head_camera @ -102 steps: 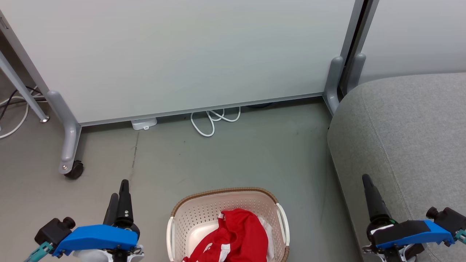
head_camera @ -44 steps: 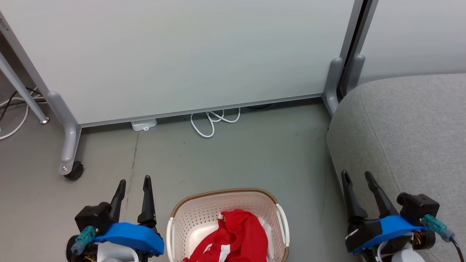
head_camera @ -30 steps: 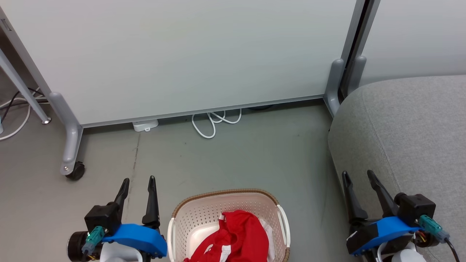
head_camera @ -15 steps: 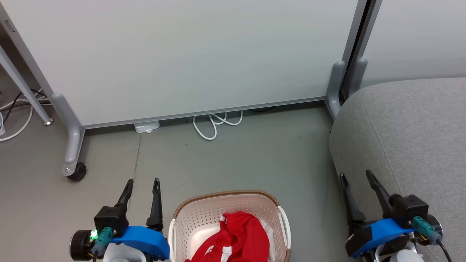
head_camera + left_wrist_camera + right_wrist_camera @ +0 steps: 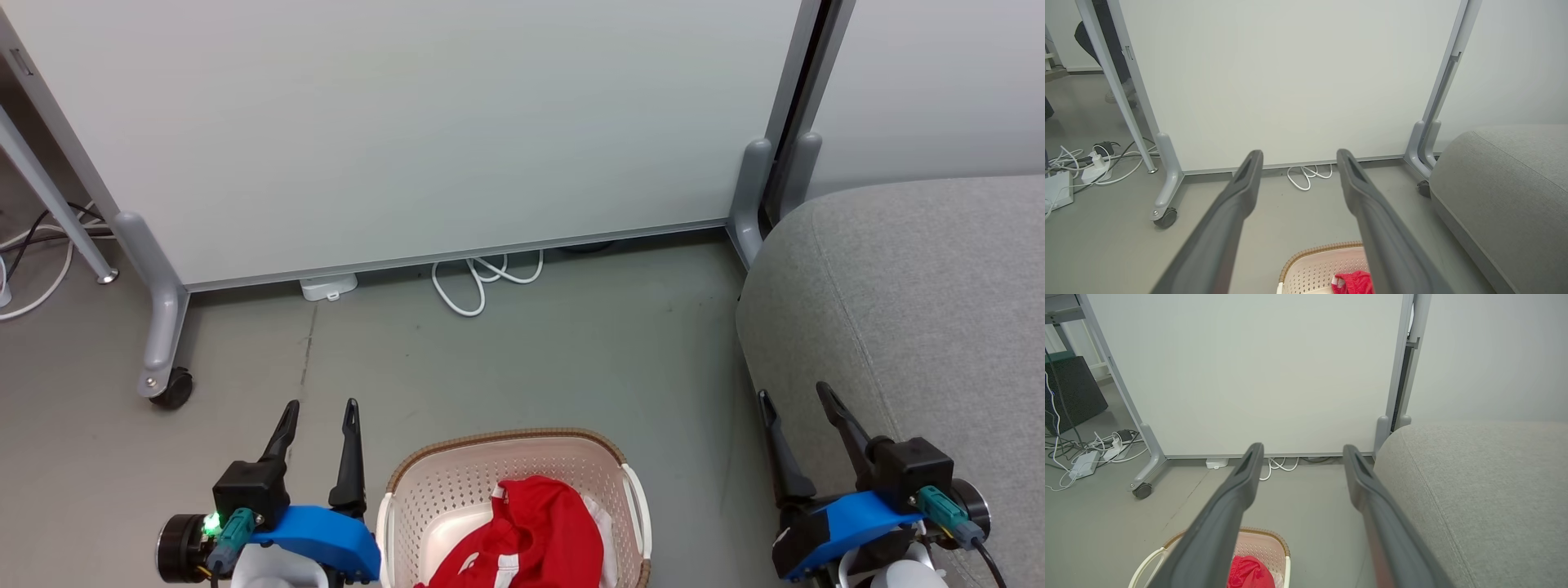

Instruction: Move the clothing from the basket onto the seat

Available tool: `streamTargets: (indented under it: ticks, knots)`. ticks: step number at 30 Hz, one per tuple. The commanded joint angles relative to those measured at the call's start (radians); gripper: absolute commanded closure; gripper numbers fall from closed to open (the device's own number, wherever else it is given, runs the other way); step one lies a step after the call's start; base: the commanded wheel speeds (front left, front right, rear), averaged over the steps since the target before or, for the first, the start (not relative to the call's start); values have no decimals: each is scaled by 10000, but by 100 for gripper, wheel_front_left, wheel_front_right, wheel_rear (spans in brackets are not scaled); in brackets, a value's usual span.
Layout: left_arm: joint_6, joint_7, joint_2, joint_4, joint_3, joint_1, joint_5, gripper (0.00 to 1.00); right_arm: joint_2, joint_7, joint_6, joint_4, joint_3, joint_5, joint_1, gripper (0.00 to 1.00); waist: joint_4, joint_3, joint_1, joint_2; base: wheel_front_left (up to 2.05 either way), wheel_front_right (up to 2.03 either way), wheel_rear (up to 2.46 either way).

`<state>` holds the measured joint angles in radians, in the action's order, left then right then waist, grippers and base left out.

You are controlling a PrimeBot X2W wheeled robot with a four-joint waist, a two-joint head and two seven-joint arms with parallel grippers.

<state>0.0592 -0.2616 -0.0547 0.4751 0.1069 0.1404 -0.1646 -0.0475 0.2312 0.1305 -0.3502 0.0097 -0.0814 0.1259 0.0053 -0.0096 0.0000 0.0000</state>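
Head view, and the red clothing (image 5: 531,539) lies bunched in the basket (image 5: 457,482), white trim peeking out, with the basket down on the floor (image 5: 531,359). Left claw (image 5: 322,403) hangs just beside the basket's left rim, fingers spread, gripping nothing. Right claw (image 5: 792,390) is spread wide too and empty, up against the near edge of the grey seat (image 5: 922,294), apart from the basket. Behind everything stands a white wheeled partition (image 5: 408,122).
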Motion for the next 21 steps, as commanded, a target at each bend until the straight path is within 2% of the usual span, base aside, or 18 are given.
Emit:
streamTargets:
  ticks: [1, 6, 12, 21]
  knots:
    - [-1, -52, 16, -18, -38, 56, -24, 0, -52, 37, 4, 22, 8, -21, 124, 0, -15, 7, 0, 0, 0, 0, 0]
    - [19, -52, 16, 2, -57, -23, -46, 0, -52, 39, 4, 75, 72, -57, 127, 0, -120, 78, 0, 0, 0, 0, 0]
    - [97, -52, 16, 268, -8, 217, -74, 0, -49, 51, 4, 207, 412, -156, 455, 0, -612, 611, 0, 0, 0, 0, 0]
    - [398, 45, -396, 1493, 442, 1484, 151, 0, -43, 109, 3, 571, 944, -290, 1438, 0, -1711, 2561, 0, 0, 0, 0, 0]
